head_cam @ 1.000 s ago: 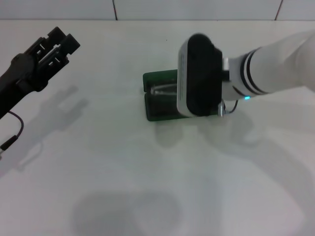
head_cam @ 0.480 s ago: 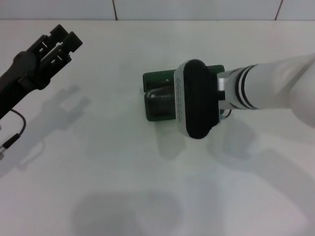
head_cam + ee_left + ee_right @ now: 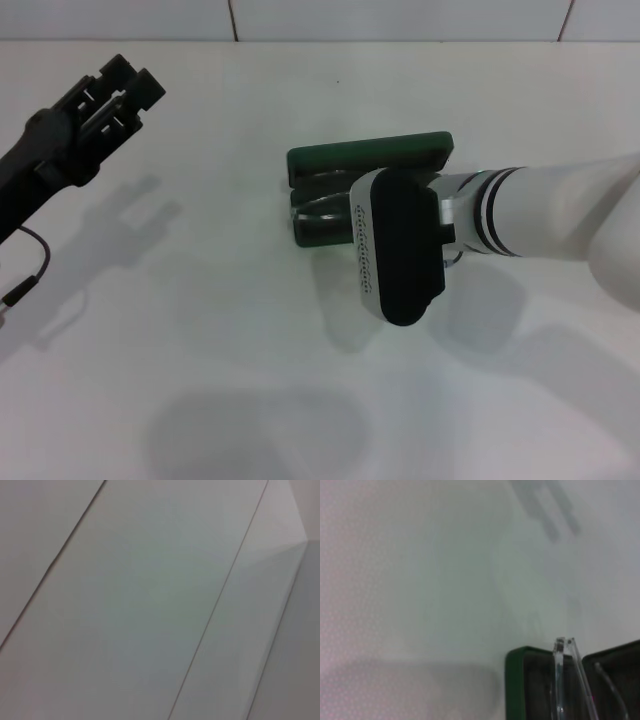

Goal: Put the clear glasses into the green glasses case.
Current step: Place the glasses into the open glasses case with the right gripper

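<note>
Clear glasses (image 3: 567, 680), transparent plastic spectacles, lie inside the open dark green hinged glasses case (image 3: 325, 190) on the white table (image 3: 250, 330).
Placement appears done; lid not shut. Right gripper (image 3: 398, 245) hovers over case, jaws unreadable; left gripper (image 3: 110, 95) idle far left, jaws spread, holding nothing.

The green glasses case (image 3: 345, 175) lies open near the middle of the white surface (image 3: 230, 330), its lid raised on the far side. The right arm's wrist housing (image 3: 398, 247) covers the case's right part, hiding the right claw. The left claw (image 3: 115, 90) hangs far left, well apart.
</note>
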Controlling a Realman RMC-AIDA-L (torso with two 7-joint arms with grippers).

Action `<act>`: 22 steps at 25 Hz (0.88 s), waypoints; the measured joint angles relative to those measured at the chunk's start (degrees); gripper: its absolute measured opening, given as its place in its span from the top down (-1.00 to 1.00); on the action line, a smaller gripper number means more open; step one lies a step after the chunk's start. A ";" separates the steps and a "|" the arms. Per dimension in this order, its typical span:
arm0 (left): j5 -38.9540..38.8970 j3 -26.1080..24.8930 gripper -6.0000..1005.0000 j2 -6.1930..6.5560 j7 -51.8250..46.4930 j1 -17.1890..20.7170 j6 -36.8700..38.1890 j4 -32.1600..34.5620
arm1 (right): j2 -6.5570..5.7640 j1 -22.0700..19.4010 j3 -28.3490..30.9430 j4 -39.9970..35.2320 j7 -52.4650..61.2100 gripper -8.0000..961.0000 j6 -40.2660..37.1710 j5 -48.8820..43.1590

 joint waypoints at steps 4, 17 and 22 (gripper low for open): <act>0.18 0.01 -0.39 -0.06 0.00 0.08 0.03 -0.20 | 0.03 -0.06 -0.01 -0.17 0.25 0.71 0.22 0.01; 0.47 0.01 -0.39 0.32 0.04 0.81 0.23 -0.19 | 0.01 -0.71 0.33 -0.43 0.06 0.64 2.38 0.03; 0.54 0.01 -0.39 0.38 0.05 0.92 0.26 -0.22 | 0.02 -1.17 0.05 -0.29 0.00 0.62 3.86 -0.62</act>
